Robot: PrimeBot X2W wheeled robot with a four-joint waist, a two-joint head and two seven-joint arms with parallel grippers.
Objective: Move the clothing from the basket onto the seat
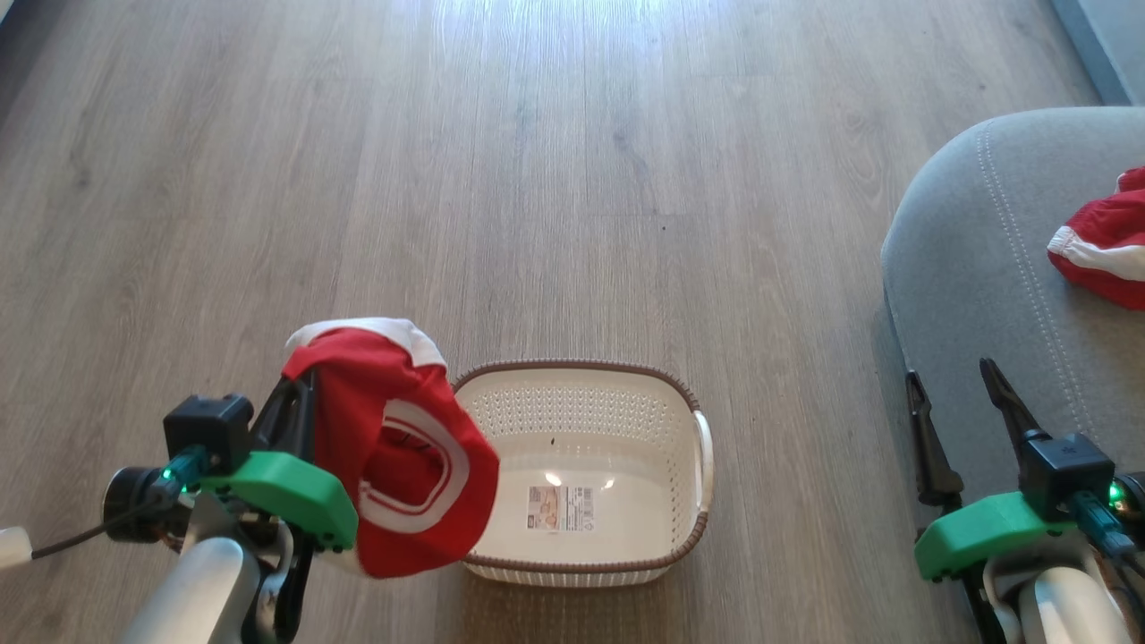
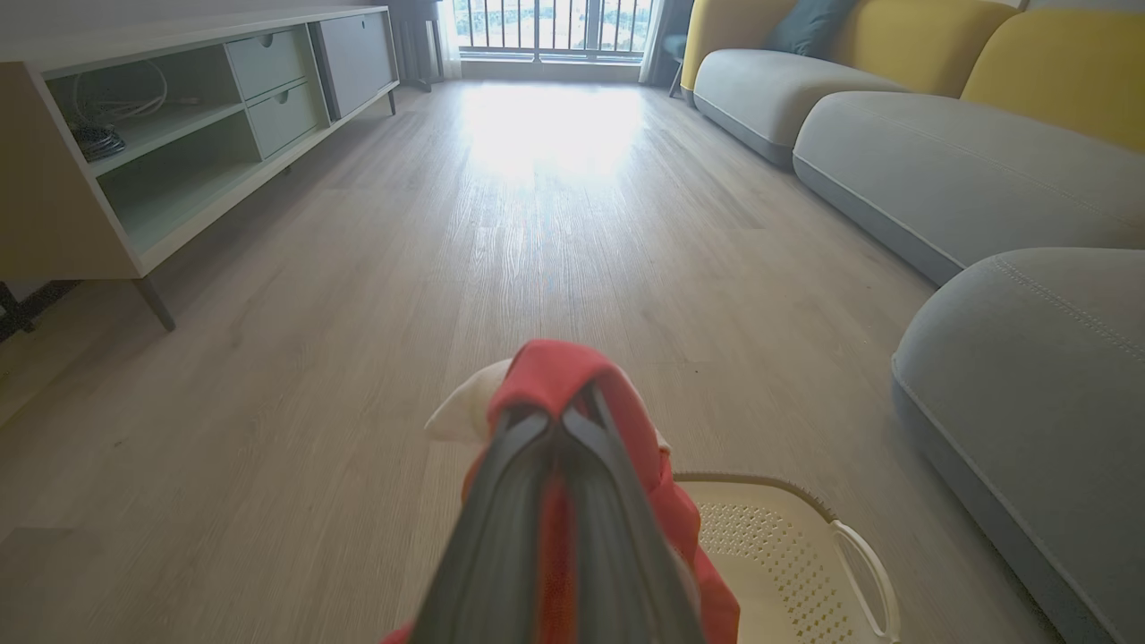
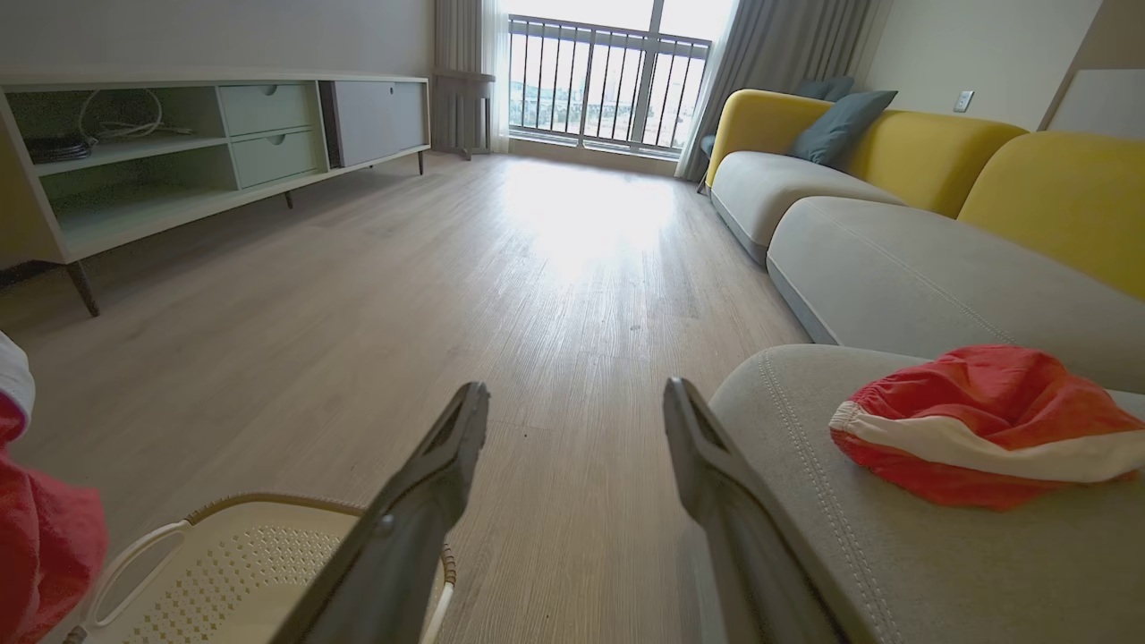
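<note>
My left gripper (image 1: 300, 385) is shut on a red garment (image 1: 407, 452) with white trim, which hangs above the left end of the basket (image 1: 702, 447). The cream basket stands on the floor with nothing but a label on its bottom. In the left wrist view the closed fingers (image 2: 559, 429) pinch the red cloth (image 2: 572, 376) above the basket's rim (image 2: 805, 501). Another red garment (image 1: 1105, 241) with a white band lies on the grey seat (image 1: 975, 268) at right. My right gripper (image 1: 953, 380) stands open beside the seat's edge, holding nothing; in the right wrist view its fingers (image 3: 447, 456) bracket bare floor.
Pale wooden floor (image 1: 537, 179) stretches ahead. A low TV cabinet (image 2: 179, 134) runs along the left wall. More grey sofa sections (image 3: 894, 268) with yellow backs line the right side, and a balcony window (image 3: 608, 80) is at the far end.
</note>
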